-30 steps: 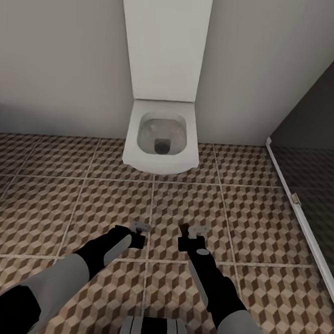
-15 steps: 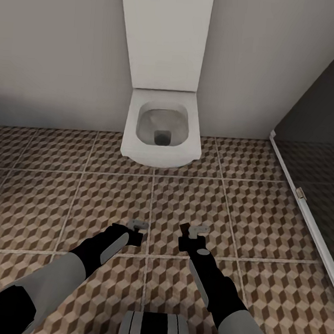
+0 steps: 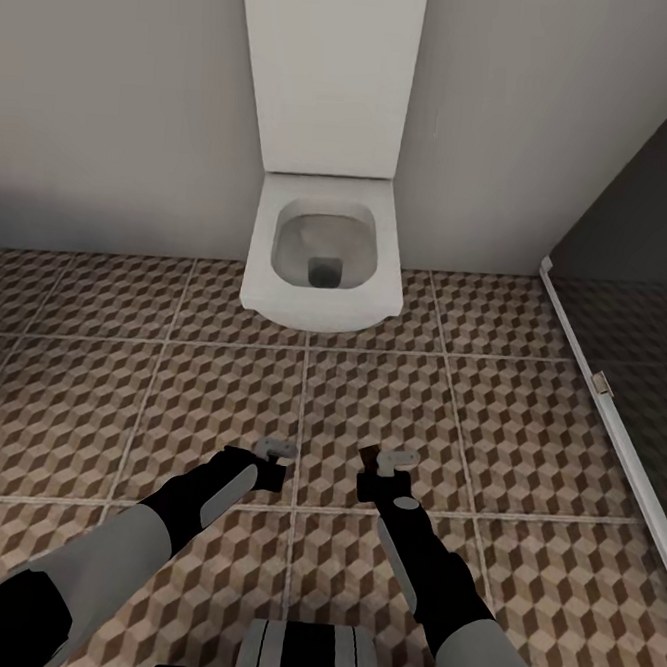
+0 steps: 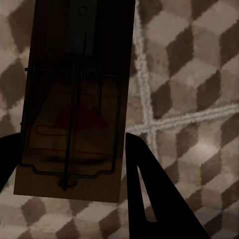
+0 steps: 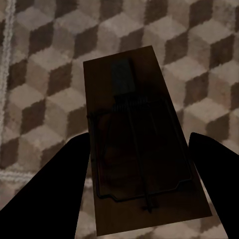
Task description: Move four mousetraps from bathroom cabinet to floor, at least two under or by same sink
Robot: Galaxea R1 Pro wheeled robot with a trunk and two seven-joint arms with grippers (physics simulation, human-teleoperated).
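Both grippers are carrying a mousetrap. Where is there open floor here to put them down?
Bare patterned floor lies left of the left gripper, right of the right gripper up to the dark glass partition, and between the grippers and the toilet. Close under the toilet bowl is tighter.

My head camera looks steeply down and forward over both my arms at the bathroom floor (image 3: 526, 439) and the toilet (image 3: 324, 263); each wrist camera faces down along its fingers, close above the floor; all three views share those cube-patterned tiles.
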